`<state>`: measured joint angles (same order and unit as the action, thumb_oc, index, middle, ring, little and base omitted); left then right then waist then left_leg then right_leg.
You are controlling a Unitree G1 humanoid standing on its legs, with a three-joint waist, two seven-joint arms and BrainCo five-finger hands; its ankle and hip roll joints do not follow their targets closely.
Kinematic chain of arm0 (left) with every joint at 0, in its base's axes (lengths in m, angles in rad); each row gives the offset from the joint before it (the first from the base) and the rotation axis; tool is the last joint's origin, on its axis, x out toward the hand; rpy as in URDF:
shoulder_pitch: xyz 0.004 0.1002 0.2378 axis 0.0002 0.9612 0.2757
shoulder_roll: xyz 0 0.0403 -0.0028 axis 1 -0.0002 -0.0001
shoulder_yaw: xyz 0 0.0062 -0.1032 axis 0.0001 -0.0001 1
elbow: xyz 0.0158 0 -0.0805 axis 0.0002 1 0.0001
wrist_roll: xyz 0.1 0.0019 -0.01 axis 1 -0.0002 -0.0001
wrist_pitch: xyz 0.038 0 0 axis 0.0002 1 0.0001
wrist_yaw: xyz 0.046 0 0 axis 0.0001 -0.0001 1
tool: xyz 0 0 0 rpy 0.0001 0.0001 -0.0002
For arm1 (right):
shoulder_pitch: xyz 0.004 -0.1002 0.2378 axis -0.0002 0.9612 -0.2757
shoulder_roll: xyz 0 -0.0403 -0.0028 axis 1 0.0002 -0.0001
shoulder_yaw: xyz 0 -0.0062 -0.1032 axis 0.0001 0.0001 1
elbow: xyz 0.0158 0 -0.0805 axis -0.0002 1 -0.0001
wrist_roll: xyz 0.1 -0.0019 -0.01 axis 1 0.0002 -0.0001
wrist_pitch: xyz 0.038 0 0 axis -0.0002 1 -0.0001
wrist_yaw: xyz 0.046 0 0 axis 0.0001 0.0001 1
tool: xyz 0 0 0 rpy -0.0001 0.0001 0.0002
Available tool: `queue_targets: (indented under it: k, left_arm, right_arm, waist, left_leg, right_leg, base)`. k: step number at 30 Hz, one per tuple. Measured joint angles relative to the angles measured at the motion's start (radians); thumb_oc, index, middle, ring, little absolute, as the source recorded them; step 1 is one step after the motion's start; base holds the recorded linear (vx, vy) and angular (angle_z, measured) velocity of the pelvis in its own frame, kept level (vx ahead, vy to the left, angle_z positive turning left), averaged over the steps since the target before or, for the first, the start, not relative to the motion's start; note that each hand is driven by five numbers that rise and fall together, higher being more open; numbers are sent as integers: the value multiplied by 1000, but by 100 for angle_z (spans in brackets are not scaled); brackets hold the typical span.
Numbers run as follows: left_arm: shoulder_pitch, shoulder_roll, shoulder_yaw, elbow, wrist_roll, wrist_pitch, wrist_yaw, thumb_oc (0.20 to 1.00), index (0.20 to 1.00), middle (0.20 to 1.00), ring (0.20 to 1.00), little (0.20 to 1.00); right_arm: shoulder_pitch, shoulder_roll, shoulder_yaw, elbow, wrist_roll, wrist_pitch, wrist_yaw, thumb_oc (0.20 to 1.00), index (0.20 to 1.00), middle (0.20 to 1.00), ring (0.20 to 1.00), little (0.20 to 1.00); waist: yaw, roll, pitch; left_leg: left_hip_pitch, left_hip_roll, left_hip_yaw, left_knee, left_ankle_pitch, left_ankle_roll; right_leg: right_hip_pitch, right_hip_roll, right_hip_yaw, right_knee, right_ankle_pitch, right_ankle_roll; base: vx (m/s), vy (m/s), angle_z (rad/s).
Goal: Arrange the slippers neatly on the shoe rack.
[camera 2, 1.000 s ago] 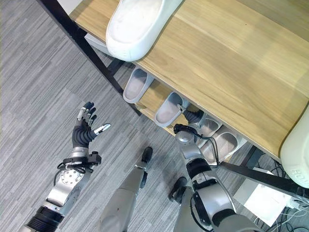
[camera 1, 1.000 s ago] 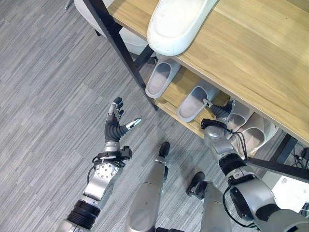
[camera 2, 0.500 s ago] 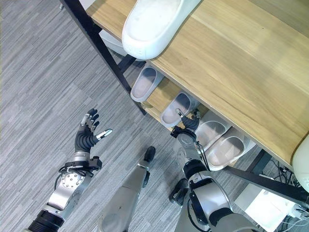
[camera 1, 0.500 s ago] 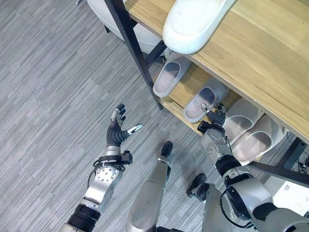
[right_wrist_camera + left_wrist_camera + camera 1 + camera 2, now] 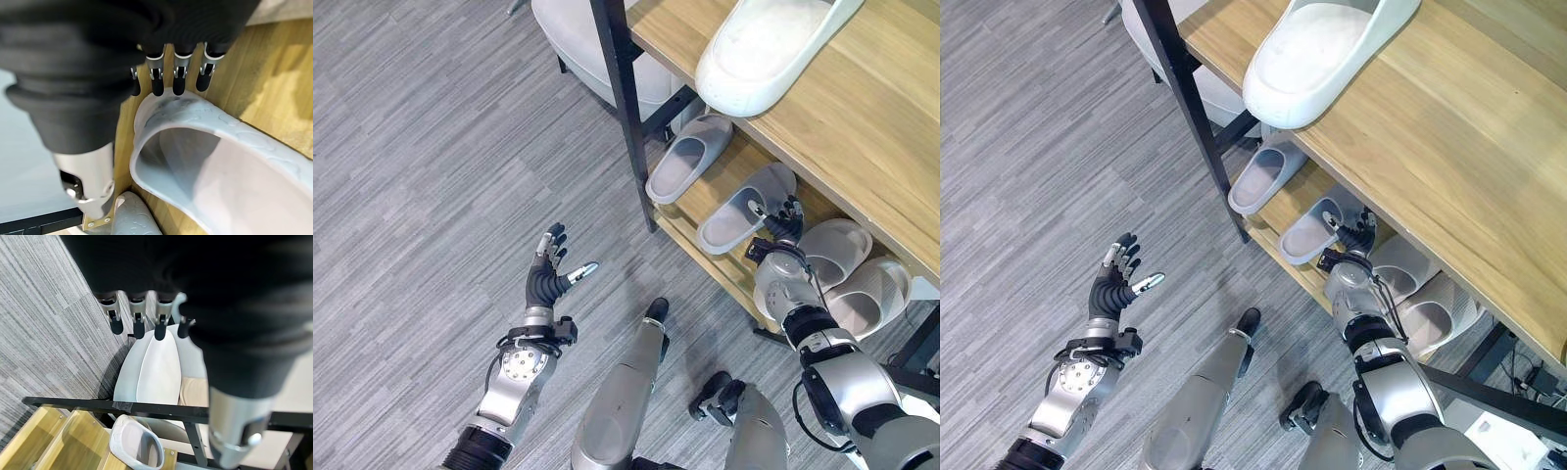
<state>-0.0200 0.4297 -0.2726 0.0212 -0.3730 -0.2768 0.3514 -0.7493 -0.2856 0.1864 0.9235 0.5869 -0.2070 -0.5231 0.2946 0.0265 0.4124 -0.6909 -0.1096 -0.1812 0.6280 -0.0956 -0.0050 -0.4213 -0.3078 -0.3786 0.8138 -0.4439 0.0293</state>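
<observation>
The shoe rack has a wooden top shelf (image 5: 886, 137) and a black front leg (image 5: 626, 108). A white slipper (image 5: 764, 44) lies on the top shelf. On the low shelf stand two grey slippers (image 5: 683, 164) (image 5: 740, 208), and to their right two pale slippers (image 5: 834, 250) (image 5: 879, 294). My right hand (image 5: 783, 223) is at the toe end of the second grey slipper (image 5: 195, 147), fingers (image 5: 179, 78) straight with their tips at its rim. My left hand (image 5: 546, 282) is held open above the floor, away from the rack and holding nothing.
A white rounded seat (image 5: 592, 44) stands behind the rack's black leg and also appears as the seat (image 5: 156, 367) beyond my left hand. Grey striped carpet (image 5: 421, 176) spreads to the left of the rack.
The whole picture has shifted, so the camera moved. My right hand has moved only a little beside the second grey slipper's toe end. The left hand stays raised and open.
</observation>
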Motion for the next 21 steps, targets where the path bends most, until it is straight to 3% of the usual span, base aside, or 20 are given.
queue_targets:
  k: [8,12,21]
  left_arm:
    - [8,6,1,-1,0,2,-7,1000,1000,1000,1000,1000]
    - [12,19,1,-11,-1,2,-10,1000,1000,1000,1000,1000]
    - [-47,30,0,-59,-1,-11,-14,1000,1000,1000,1000,1000]
  right_arm:
    - [8,16,-3,13,1,1,11,1000,1000,1000,1000,1000]
    - [-16,8,-11,11,1,-27,0,1000,1000,1000,1000,1000]
    - [-161,-69,23,11,0,-23,-36,1000,1000,1000,1000,1000]
  waist:
    - [1,-8,7]
    - [1,-8,9]
    - [43,30,38]
  left_leg:
    - [-11,0,-16,4,-10,2]
    - [-45,-5,-22,-8,2,-14]
    - [-75,-21,-31,-9,6,-20]
  right_leg:
    - [-4,3,-10,1,-11,4]
    - [-36,2,-20,0,-13,8]
    - [-54,-12,-35,-1,-17,17]
  base:
    - [16,-26,4]
    - [5,1,8]
    - [22,-8,8]
